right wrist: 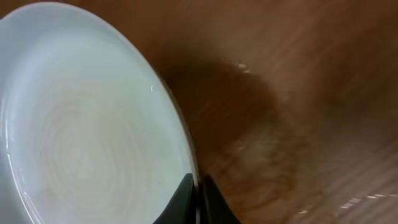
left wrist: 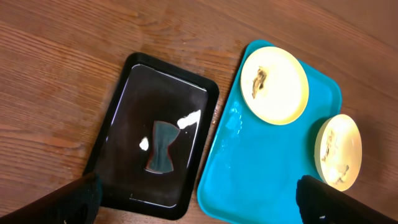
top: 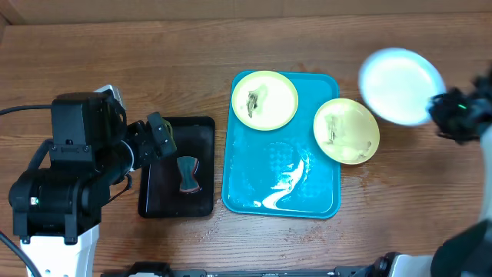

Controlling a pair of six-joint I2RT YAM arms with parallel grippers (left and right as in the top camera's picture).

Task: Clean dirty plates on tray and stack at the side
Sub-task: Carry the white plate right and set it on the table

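The blue tray [top: 254, 185] lies mid-table with wet streaks. One smeared plate [top: 264, 98] sits on its far left part. A second smeared plate [top: 346, 129] rests tilted on the tray's right rim. My right gripper [top: 440, 106] is shut on the rim of a clean, pale plate [top: 401, 85] and holds it above the table right of the tray; in the right wrist view the fingers [right wrist: 198, 196] pinch the plate's edge [right wrist: 87, 137]. My left gripper [top: 157, 138] is open and empty over the black tray [top: 154, 196]; its fingers [left wrist: 199, 199] show at the bottom corners.
A dark scrubbing sponge [top: 187, 174] lies in the black tray [left wrist: 124, 93], also seen in the left wrist view [left wrist: 162, 147]. A damp patch [right wrist: 261, 137] darkens the wooden table under the held plate.
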